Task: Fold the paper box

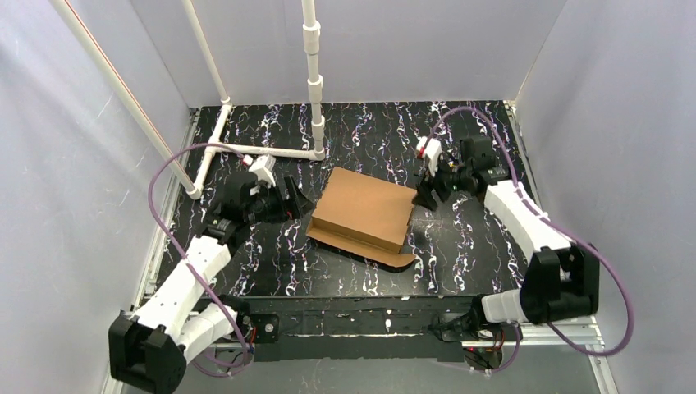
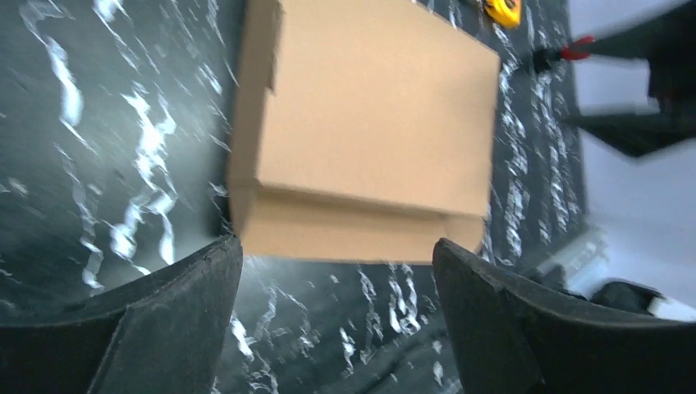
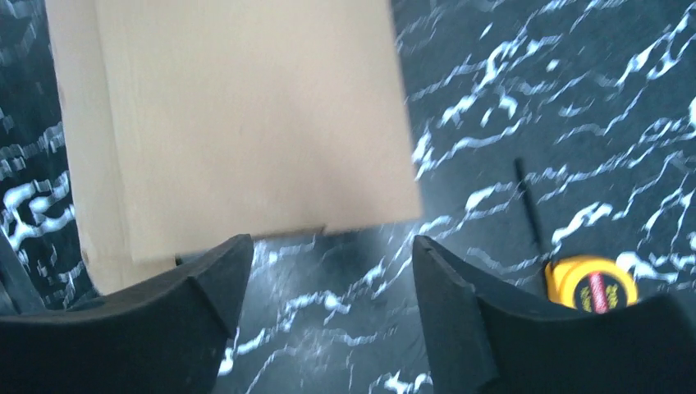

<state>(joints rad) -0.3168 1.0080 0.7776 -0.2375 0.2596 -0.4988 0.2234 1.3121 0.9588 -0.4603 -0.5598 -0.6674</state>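
Note:
The brown cardboard paper box (image 1: 365, 212) lies mid-table, folded into a low closed shape with a flap spread flat on the table along its near edge. My left gripper (image 1: 297, 199) is open and empty just off the box's left side; in the left wrist view the box (image 2: 369, 139) fills the space ahead of the open gripper (image 2: 336, 254). My right gripper (image 1: 424, 195) is open and empty just off the box's right side; the right wrist view shows the box (image 3: 238, 123) ahead of the open gripper (image 3: 331, 250).
A yellow tape measure (image 3: 591, 285) lies on the black marbled table near the right gripper, also showing in the left wrist view (image 2: 502, 10). A white PVC pipe frame (image 1: 254, 149) stands at the back left. Grey walls enclose the table.

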